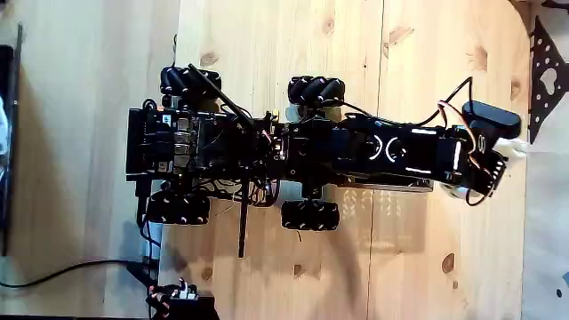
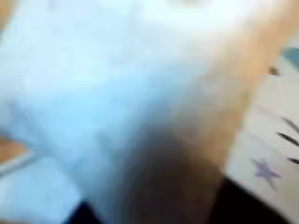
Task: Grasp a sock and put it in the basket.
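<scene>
At the right of the fixed view, the pincer point(image 1: 500, 160) is hanging over the bench point(image 1: 267, 284) by whitish fabric, likely the sock point(image 1: 518, 148); its grip is unreadable. Basketing is apparently remaining.

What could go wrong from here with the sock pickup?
The wrist view is a pale blur, so you can't confirm from it what the hand has. In the fixed view, just a small white bit of sock peeks out by the hand at the table edge; a thin pinch could slip.
</scene>
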`<control>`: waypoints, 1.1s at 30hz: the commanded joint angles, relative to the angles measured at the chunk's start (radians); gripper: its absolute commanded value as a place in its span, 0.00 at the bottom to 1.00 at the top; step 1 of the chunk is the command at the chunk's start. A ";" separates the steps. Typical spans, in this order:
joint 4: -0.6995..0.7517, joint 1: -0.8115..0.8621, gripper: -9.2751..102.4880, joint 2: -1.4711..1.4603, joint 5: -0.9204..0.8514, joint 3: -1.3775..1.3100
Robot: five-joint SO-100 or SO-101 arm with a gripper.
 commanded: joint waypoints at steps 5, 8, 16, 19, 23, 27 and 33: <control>0.092 -0.051 0.08 -0.044 -0.015 0.043; 0.064 -0.058 0.08 -0.124 -0.017 0.112; -0.189 -0.069 0.08 -0.184 -0.091 0.374; -0.187 -0.069 0.08 -0.181 -0.146 0.446; -0.199 -0.069 0.08 -0.150 -0.183 0.491; -0.163 -0.055 0.08 -0.147 -0.219 0.492; -0.153 -0.031 0.08 -0.130 -0.261 0.514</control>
